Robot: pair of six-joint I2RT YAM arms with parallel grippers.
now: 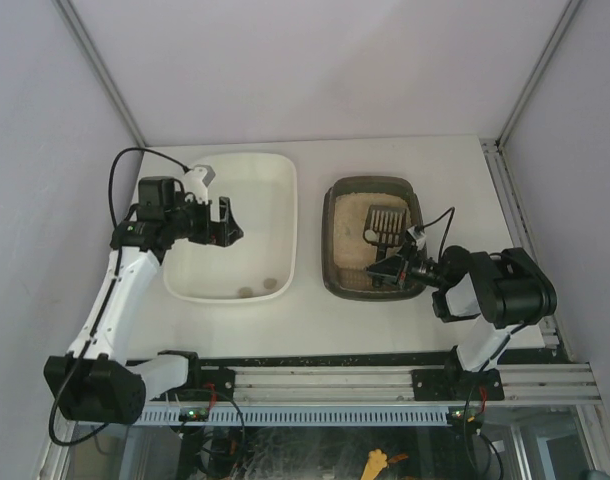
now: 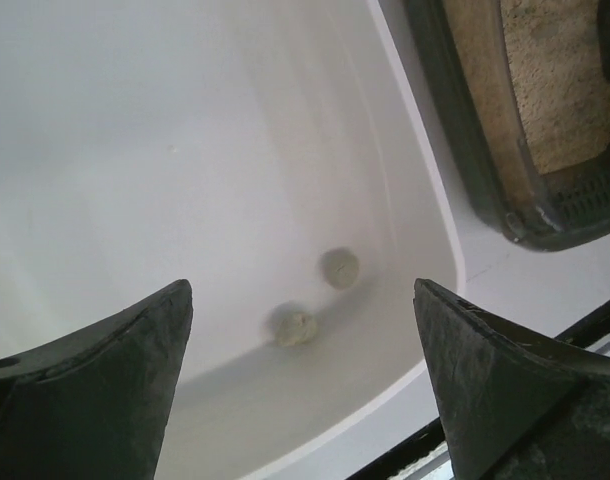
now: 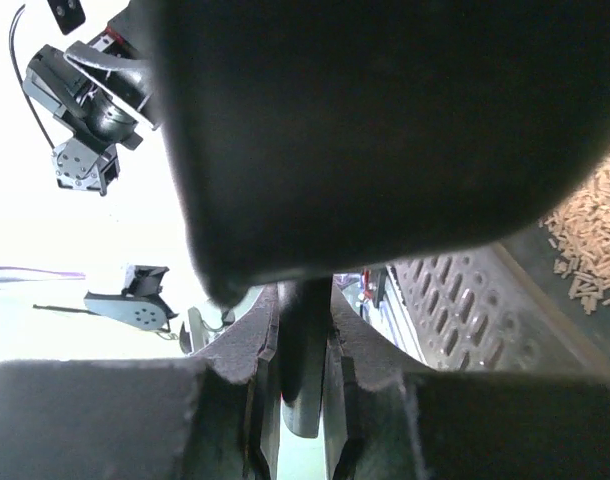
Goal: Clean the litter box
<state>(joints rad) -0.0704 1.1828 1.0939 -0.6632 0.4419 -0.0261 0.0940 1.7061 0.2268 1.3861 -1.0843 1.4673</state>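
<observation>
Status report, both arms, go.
Left gripper open over white tub. Right gripper shut on scoop over litter box. Nothing blocking.

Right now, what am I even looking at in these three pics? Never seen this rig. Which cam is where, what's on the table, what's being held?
It is two small robot arms bolted at the near edge of a white table. The overhead picture looks down from above and behind them; the other two come from cameras on each wrist, with that arm's own fingers in view.

On the table sit a white tub on the left and a dark litter box with beige litter on the right.

The left gripper hangs open over the tub, holding nothing; its camera shows two small greyish clumps on the tub floor.

The right gripper is shut on the handle of a black slotted scoop, whose head is held up above the litter in the box. Its camera is mostly blocked by the scoop up close.
</observation>
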